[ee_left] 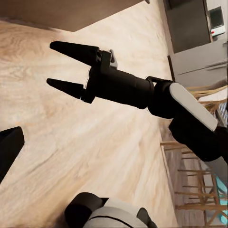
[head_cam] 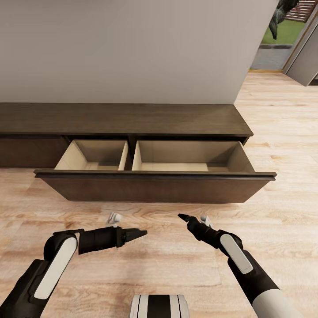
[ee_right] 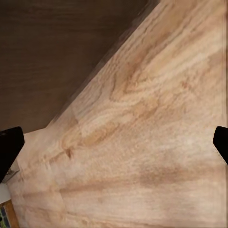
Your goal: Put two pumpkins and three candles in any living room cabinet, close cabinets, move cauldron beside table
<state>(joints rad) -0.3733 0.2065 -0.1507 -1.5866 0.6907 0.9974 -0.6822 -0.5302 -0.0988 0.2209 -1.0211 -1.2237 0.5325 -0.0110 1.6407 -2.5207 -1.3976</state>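
The cabinet (head_cam: 123, 118) is a long, low dark-brown unit against the wall. Its wide drawer front (head_cam: 154, 187) is pulled out toward me. Behind the front are two pale-lined compartments, a left one (head_cam: 95, 154) and a right one (head_cam: 190, 152), both with nothing inside. My left gripper (head_cam: 141, 233) hovers over the floor just in front of the drawer, open and empty. My right gripper (head_cam: 183, 217) is beside it, and in the left wrist view the right gripper (ee_left: 59, 66) has its two fingers apart with nothing between them. The pumpkins, candles, cauldron and table are out of view.
Light wood floor (head_cam: 168, 265) spreads in front of the drawer and to the right. A doorway (head_cam: 282, 39) opens to the outside at the far right. My base (head_cam: 159, 307) sits at the lower edge. In the left wrist view, wooden chairs (ee_left: 199, 190) and grey units (ee_left: 194, 28) stand beyond my right arm.
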